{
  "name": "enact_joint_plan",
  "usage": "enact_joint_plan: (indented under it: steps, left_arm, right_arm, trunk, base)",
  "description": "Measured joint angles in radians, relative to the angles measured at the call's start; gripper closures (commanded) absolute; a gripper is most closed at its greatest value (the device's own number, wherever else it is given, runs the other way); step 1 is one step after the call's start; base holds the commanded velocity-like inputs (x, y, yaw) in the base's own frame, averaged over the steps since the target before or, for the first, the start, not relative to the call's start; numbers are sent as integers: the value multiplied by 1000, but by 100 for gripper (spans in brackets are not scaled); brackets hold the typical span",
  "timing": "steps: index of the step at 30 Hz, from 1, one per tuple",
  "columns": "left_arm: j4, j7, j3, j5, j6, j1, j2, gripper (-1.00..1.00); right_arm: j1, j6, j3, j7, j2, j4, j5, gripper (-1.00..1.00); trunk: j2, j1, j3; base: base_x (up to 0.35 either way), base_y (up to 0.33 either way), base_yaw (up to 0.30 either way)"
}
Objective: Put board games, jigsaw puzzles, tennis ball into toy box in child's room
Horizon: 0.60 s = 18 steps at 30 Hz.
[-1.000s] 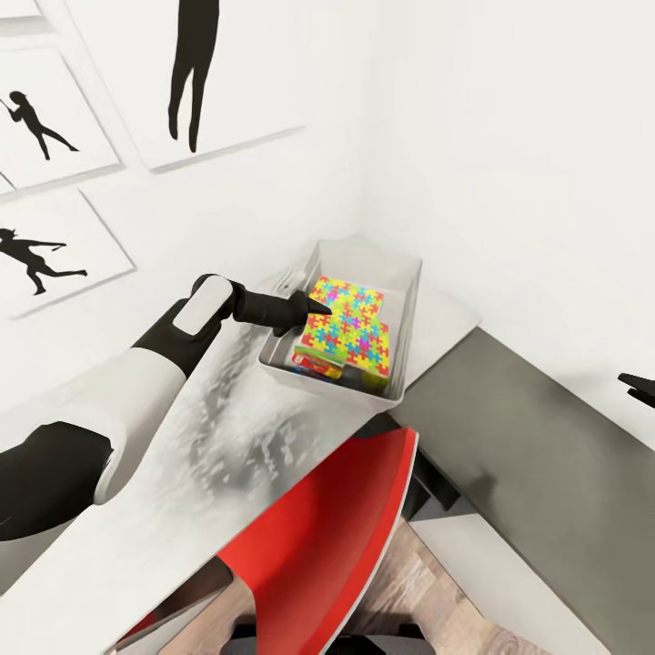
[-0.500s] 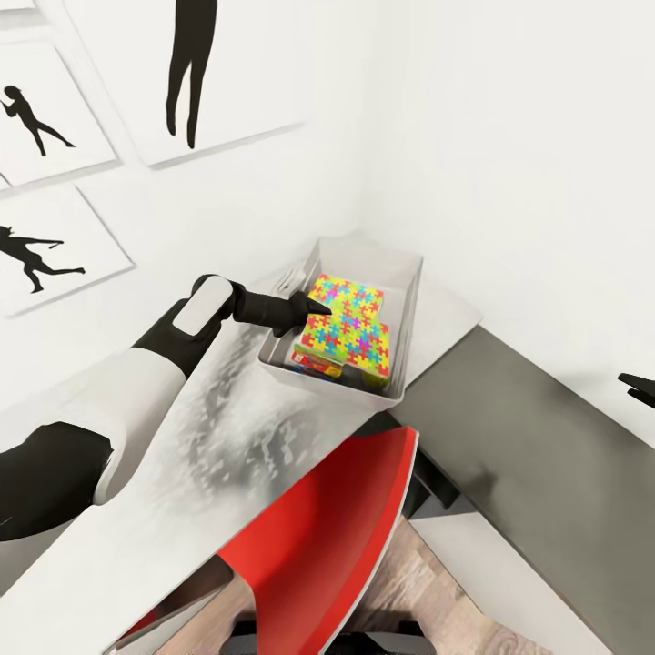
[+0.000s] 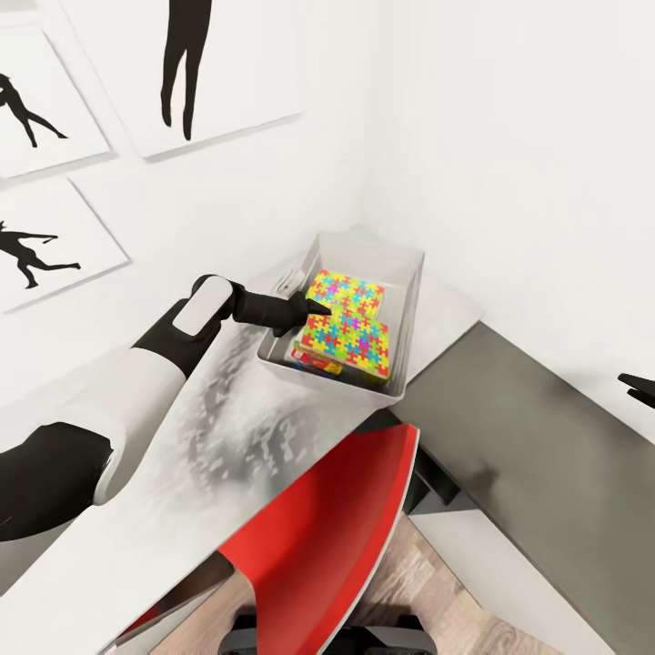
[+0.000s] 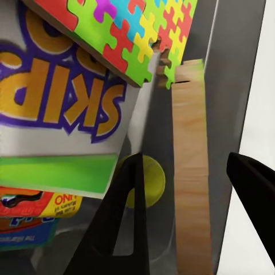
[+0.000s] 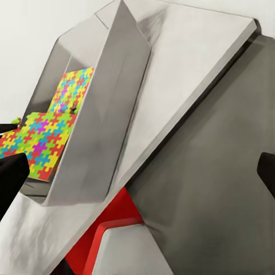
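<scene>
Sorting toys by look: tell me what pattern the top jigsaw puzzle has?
The jigsaw puzzle is covered in multicoloured interlocking puzzle pieces, clearest in the head view.

Just ahead of the left hand (image 3: 314, 307), the grey toy box (image 3: 411, 300) on the desk holds two bright jigsaw puzzles (image 3: 350, 323) overlapping on top. Beneath them lie stacked board games (image 4: 63, 123), and a yellow-green tennis ball (image 4: 150, 182) rests low between the hand's fingers.
</scene>
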Motion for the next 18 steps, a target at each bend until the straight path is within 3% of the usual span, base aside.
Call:
enact_joint_plan:
  steps: [18]
  left_arm:
    - [0,0,0,1,0,0,-1,100]
  right_arm:
    - [-1,0,0,0,0,0,0,-100]
  trunk:
    - [0,0,-5]
  base:
    - [0,0,0]
